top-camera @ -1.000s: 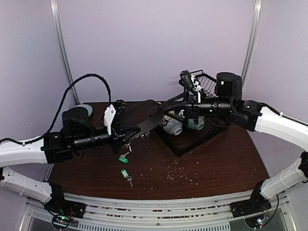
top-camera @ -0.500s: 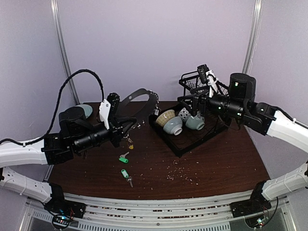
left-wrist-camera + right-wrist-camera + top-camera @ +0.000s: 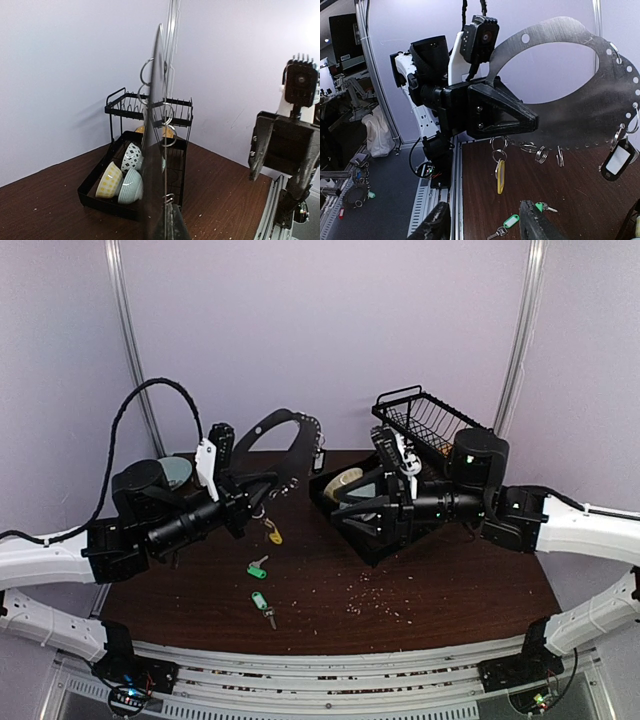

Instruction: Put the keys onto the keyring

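Top external view: left tool is clenched on the keyring, a flat dark loop standing upright above the counter. Small rings hang along its lower edge. A yellow key dangles from one, and in the right wrist view a black tag hangs at the loop's 4 o'clock. Two green keys lie loose on the counter at 6 o'clock from the left tool, one nearer the arm bases than the other. Right tool is released, its fingers apart with nothing between them, and faces the keyring from its 3 o'clock side. A black wire rack stands at the counter's 1 o'clock. Its lower tray holds bowls on edge, close together: yellow-checked, pale striped, white patterned and pale green. Beneath the upper basket is something yellowish, too hidden to name.
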Motion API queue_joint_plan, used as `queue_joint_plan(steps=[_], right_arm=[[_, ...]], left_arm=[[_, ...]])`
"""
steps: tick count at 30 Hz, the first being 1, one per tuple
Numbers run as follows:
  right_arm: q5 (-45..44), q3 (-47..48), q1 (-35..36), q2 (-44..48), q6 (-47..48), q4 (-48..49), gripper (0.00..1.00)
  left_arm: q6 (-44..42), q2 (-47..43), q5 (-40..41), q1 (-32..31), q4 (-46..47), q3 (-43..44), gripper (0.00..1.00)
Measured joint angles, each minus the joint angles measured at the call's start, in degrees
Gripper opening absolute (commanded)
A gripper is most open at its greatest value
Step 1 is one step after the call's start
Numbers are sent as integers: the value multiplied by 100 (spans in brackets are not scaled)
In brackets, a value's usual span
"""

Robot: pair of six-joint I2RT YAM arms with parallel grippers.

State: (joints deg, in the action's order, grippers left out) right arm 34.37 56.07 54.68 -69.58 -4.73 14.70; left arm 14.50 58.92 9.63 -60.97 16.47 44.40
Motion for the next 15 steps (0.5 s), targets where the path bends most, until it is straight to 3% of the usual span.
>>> queue_joint_plan(steps=[6,15], right_arm=[[-328,4,28,-590,-168,935,34],[-560,157,33,-1012,-76,1414,21]], left_arm=[[-70,-15,-302,-90,173,7,0],[-356,-52,-577,-103,240,17,0]])
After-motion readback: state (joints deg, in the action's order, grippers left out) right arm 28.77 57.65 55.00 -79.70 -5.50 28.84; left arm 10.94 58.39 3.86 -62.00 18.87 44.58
